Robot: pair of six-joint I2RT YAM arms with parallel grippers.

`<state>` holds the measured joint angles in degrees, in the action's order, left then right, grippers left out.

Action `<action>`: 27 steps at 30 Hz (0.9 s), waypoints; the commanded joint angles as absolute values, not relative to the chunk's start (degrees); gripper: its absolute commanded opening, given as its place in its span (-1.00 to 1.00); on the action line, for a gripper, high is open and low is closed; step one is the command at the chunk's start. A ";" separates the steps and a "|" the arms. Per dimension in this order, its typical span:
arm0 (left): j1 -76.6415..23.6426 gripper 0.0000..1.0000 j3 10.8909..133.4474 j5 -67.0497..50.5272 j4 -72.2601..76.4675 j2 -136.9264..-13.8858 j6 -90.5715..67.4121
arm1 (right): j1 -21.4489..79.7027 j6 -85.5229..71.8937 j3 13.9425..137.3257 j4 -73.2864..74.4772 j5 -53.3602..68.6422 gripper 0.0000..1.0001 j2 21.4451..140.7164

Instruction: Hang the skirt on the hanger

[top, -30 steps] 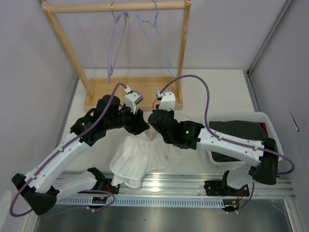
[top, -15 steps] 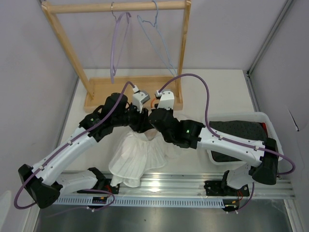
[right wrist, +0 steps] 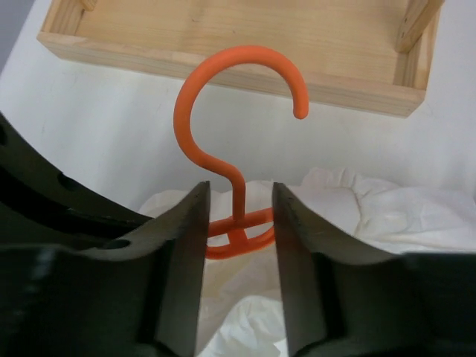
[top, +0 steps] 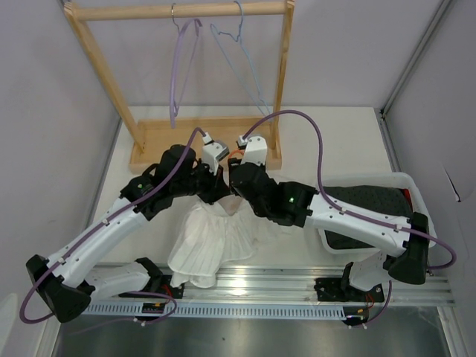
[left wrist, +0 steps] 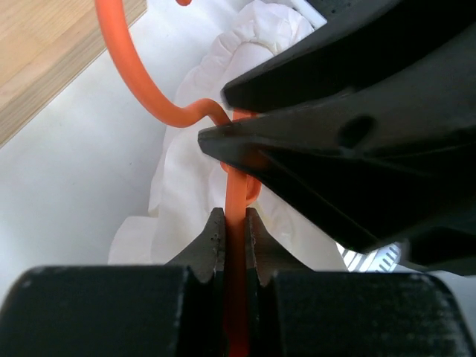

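No text, label, brand, number or sign is legible in any of the 3 views.

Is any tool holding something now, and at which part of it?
The left tool is shut on the hanger, on its thin orange bar just below the hook's neck. The right tool stands open around the neck, gripping nothing.
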<state>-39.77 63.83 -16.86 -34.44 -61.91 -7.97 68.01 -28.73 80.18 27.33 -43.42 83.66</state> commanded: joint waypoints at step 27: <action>-39.90 -1.00 66.88 -7.73 -37.70 -53.61 -9.14 | 67.06 -32.43 85.34 37.97 -35.59 0.04 84.02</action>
